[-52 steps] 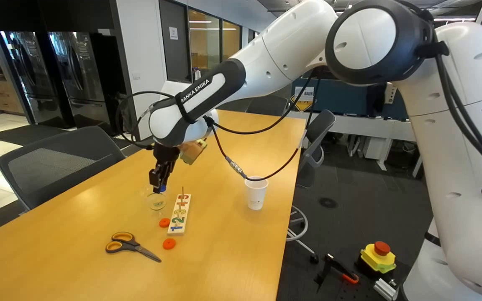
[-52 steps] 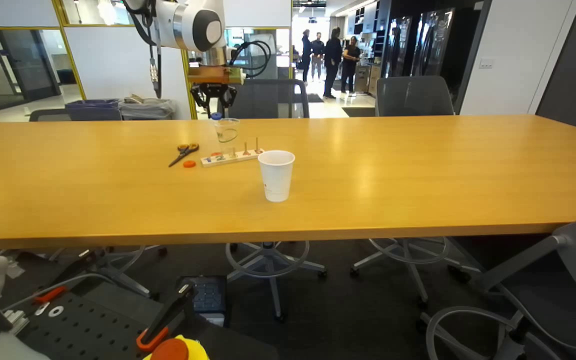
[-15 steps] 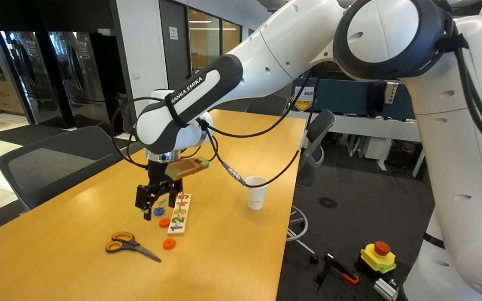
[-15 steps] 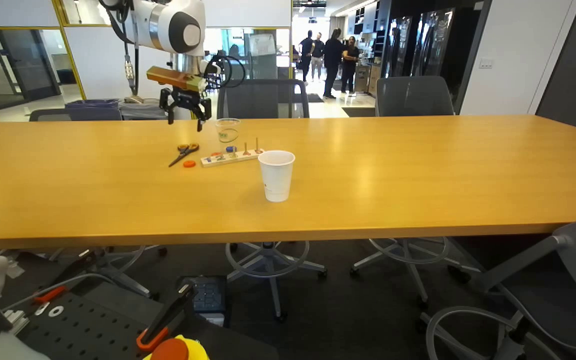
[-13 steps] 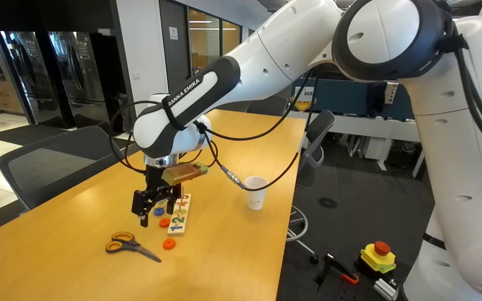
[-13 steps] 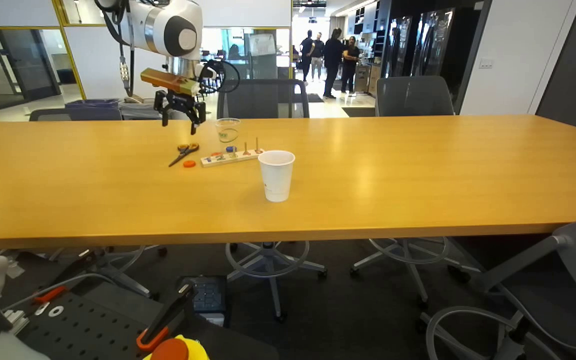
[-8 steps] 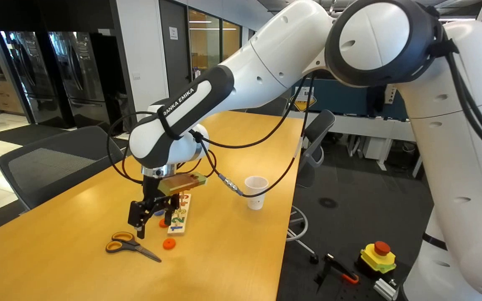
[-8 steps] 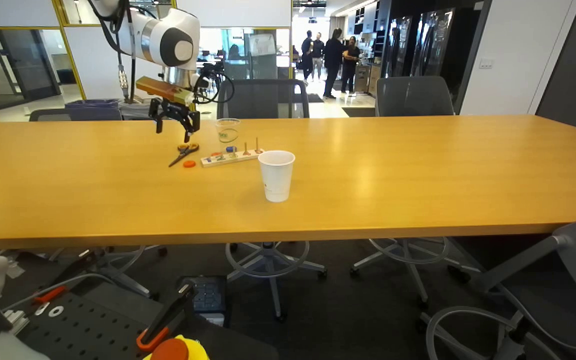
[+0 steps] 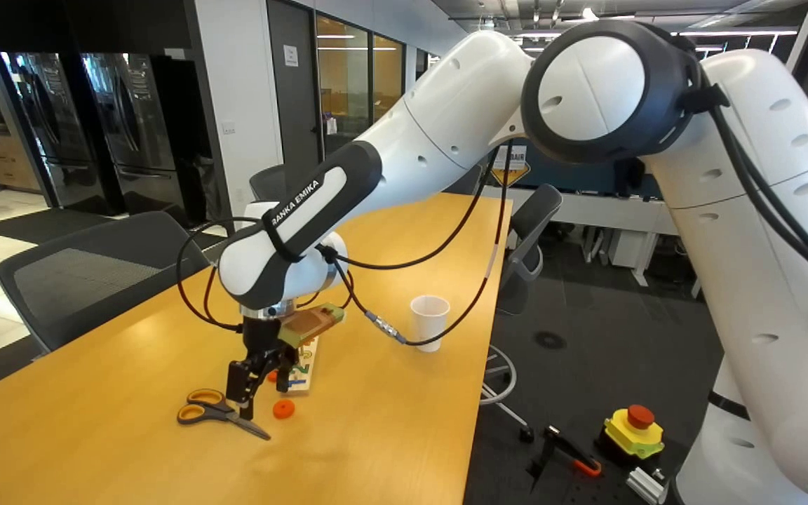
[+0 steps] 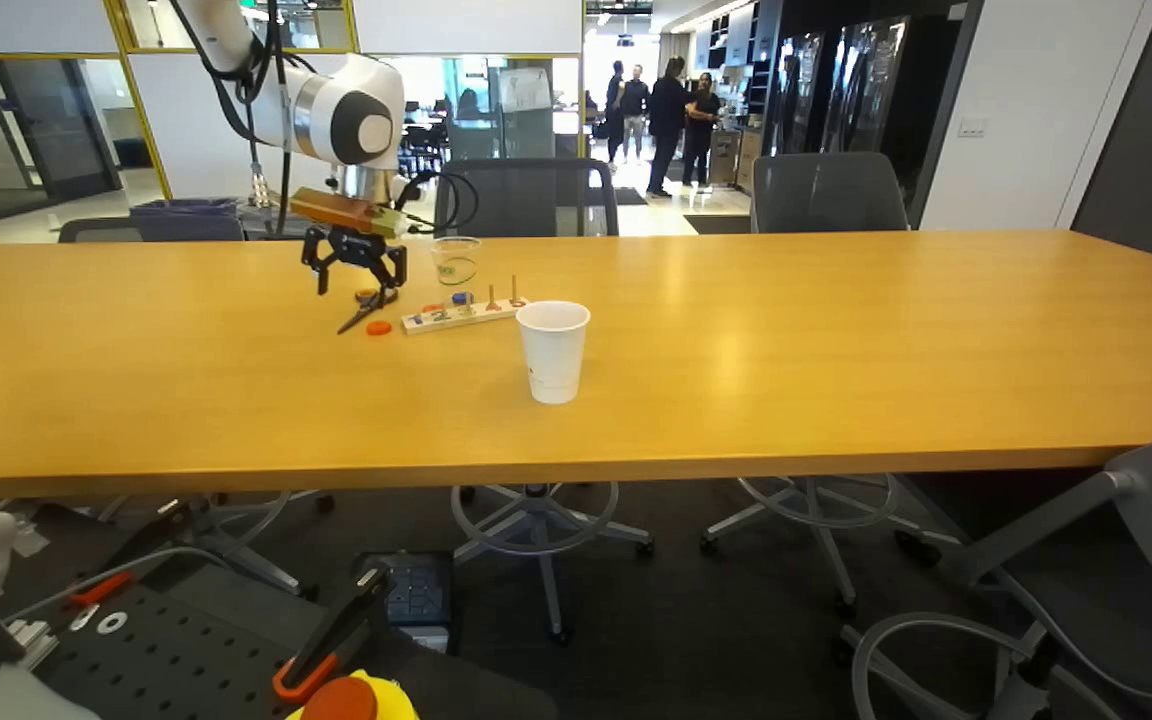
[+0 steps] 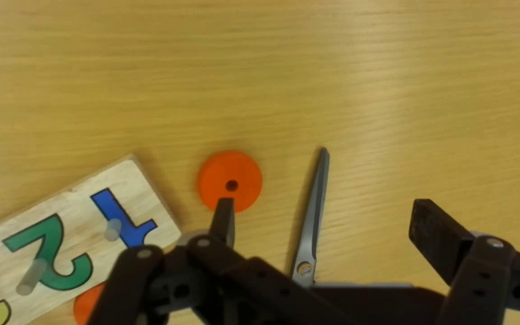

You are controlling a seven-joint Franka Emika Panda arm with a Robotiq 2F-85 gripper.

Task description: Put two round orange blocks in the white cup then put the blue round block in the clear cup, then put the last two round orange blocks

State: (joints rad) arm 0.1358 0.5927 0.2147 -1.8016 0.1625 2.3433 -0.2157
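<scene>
My gripper (image 9: 264, 400) hangs low over the table with its jaws wide apart and nothing between them. In the wrist view a round orange block (image 11: 229, 174) lies flat just beyond the left fingertip, partly covered by it. Another round orange block (image 11: 86, 303) is half hidden beside the number board; an exterior view shows it (image 10: 433, 308) behind that board. The clear cup (image 10: 456, 262) stands upright at the back, and the blue round block (image 10: 462, 298) shows at its base, seemingly inside. Upright and apart from these is the white cup (image 10: 553, 350); its inside is hidden.
Scissors (image 11: 312, 221) lie directly below the gripper, blade between the fingers in the wrist view. A wooden number board (image 10: 456, 316) with upright pegs lies between the clear cup and the white cup. A chair (image 9: 95, 273) stands at the table's edge.
Earlier the gripper was shut on the blue block above the clear cup; now it is open and the block is low at that cup. The arm has moved over the scissors and descended.
</scene>
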